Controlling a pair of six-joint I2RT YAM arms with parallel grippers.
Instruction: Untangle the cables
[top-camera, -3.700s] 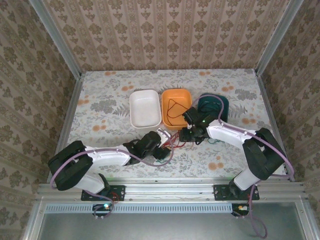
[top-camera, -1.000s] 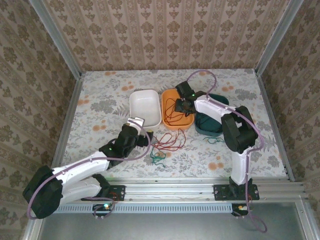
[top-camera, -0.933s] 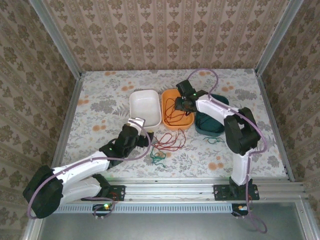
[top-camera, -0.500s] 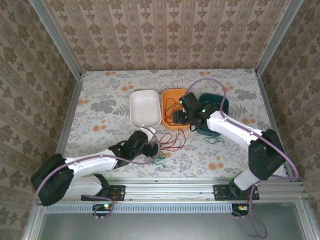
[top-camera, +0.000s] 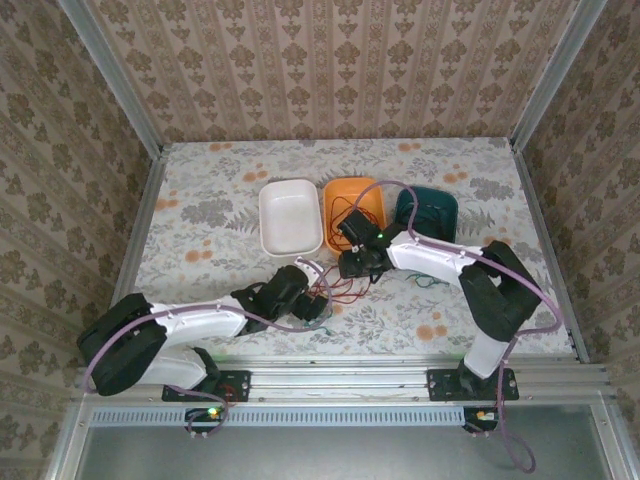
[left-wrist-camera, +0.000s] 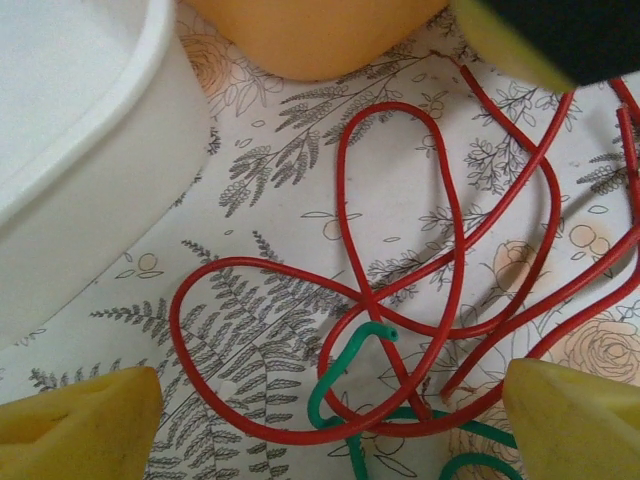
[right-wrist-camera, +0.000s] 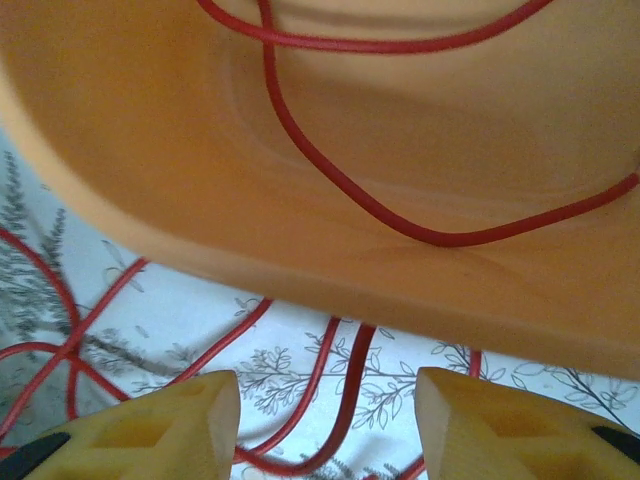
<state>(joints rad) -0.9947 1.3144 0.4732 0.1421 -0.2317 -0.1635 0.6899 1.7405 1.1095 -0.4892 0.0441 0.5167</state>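
**A:** Where are the cables lying?

**B:** The red cable (left-wrist-camera: 368, 296) is sprawling in overlapping loops on the table (top-camera: 200, 200), at 6 o'clock from the orange bin (top-camera: 372, 190). The green cable (left-wrist-camera: 370, 328) is hooking up into the tangle from its 6 o'clock side and crossing the red loops there. A second red strand (right-wrist-camera: 440, 240) is curling inside the orange bin. A small green strand (top-camera: 428, 281) is lying apart, at 6 o'clock from the teal bin (top-camera: 440, 205).

**A:** What are the claws doing?

**B:** The left gripper (top-camera: 318, 303) is hanging over the tangle's 8 o'clock edge. Its yellow fingertips (left-wrist-camera: 85, 420) are spreading wide and gripping nothing, with the cables lying on the cloth between them. The right gripper (top-camera: 352, 265) is hovering at the tangle's 12 o'clock, just at the orange bin's near wall. Its fingertips (right-wrist-camera: 160, 430) are also standing apart, released, with red loops running beneath the gap.

**A:** And around them?

**B:** The white bin (top-camera: 290, 215) is sitting at 9 o'clock from the orange bin, touching it or nearly so. The teal bin is sitting at 3 o'clock.
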